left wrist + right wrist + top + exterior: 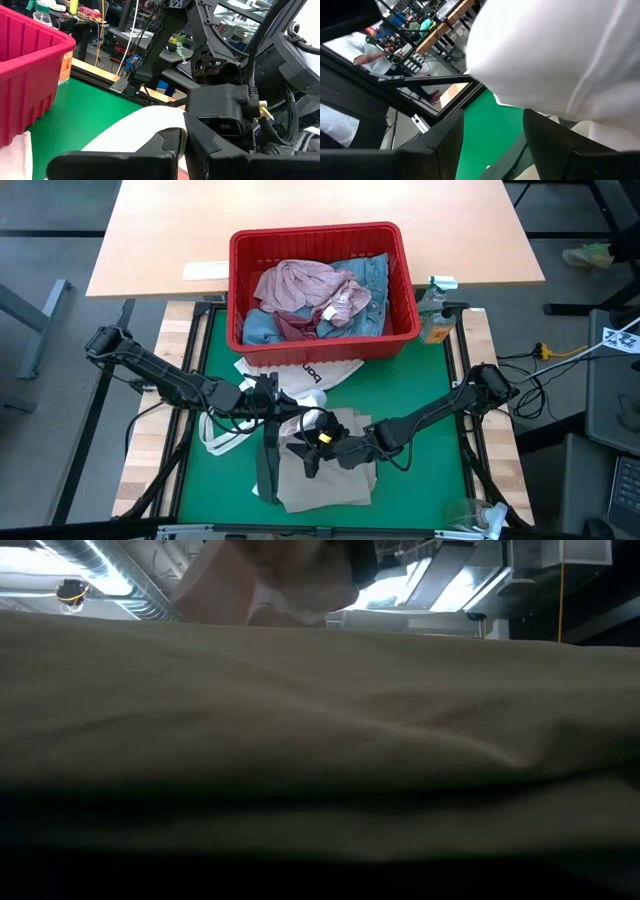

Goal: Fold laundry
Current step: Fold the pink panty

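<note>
The left gripper (pixel 268 402) is pinched closed over the white tote bag (pixel 300 376). Beside it, the right gripper (pixel 318 442) has its fingers half open above the beige trousers (pixel 335 475), which lie flat on the green table (pixel 420 385). Behind them, the red basket (pixel 385 345) holds the pink top (pixel 300 285), the blue jeans (pixel 372 278) and a maroon garment.

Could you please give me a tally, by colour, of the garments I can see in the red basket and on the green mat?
Pink, mottled: 1, pink top in the red basket
Light blue: 1, denim jeans in the basket
Beige: 1, trousers on the green mat
Dark green: 1, garment lying beside the trousers
Maroon: 1, garment in the basket
Total: 5 garments; the white tote bag is not counted.
</note>
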